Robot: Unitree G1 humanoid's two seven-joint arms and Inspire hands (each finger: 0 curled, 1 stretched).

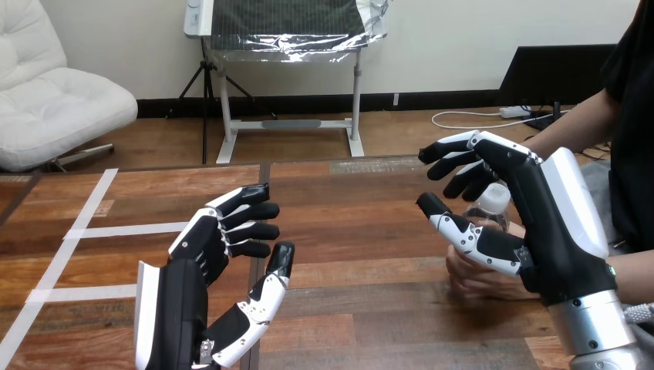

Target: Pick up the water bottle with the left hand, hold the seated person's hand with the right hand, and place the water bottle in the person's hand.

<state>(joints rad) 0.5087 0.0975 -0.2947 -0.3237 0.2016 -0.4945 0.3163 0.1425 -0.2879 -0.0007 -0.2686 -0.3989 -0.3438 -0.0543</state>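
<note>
Nearest, the left hand (pixel 181 297) hangs over the wooden table (pixel 362 254) with its fingers loosely spread and nothing in them. To the right, the person's hand (pixel 472 279) rests on the table, wrapped round the base of the water bottle (pixel 490 206). The bottle stands roughly upright, top upward, while the right hand (pixel 551 231) is half open, thumb (pixel 463 230) before the bottle and fingers (pixel 455 158) beyond.
</note>
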